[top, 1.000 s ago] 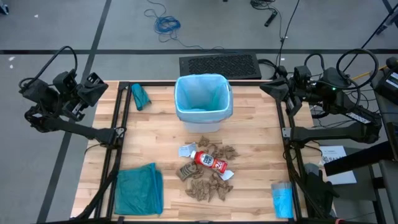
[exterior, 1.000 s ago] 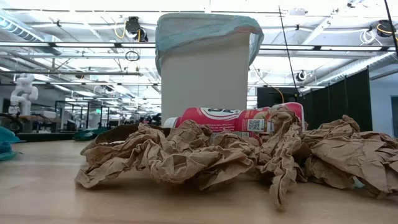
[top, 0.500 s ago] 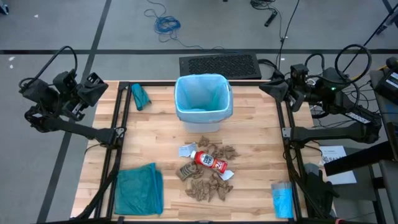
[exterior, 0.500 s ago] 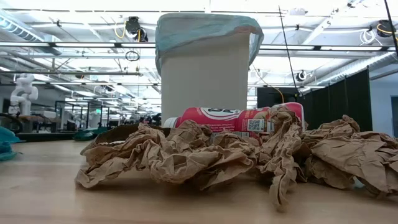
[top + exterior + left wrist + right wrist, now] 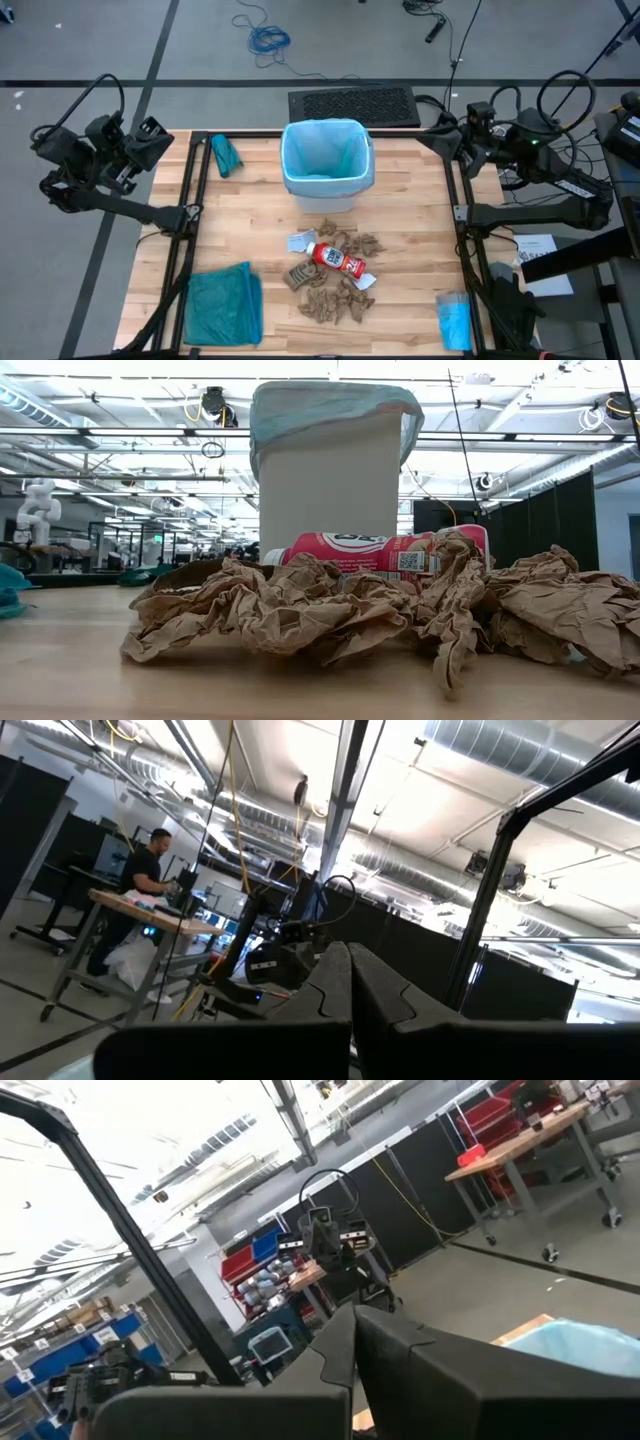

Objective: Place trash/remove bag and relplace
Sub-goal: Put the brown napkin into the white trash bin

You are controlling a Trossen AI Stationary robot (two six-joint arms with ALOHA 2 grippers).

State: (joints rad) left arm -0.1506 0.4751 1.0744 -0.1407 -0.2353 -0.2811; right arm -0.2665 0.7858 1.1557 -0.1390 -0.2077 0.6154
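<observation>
- Left gripper (image 5: 150, 135) sat off the table's left edge, fingers pressed together, holding nothing; parked.
- Right gripper (image 5: 447, 143) sat by the right edge, fingers together, empty.
- Trash (image 5: 335, 268) lay heaped mid-table, just in front of the bin (image 5: 327, 180).
- Bag (image 5: 322, 152) lined the bin, ready to receive.

Grey floor (image 5: 90, 40), black floor mat (image 5: 352, 104), ceiling ducts (image 5: 520, 760).

**Camera setup**

High view looked straight down on the table (image 5: 250, 235). Low view sat at tabletop level, close in front of the trash (image 5: 330, 610), facing the bin (image 5: 330, 470); both shared these. Wrist views faced the room.
</observation>
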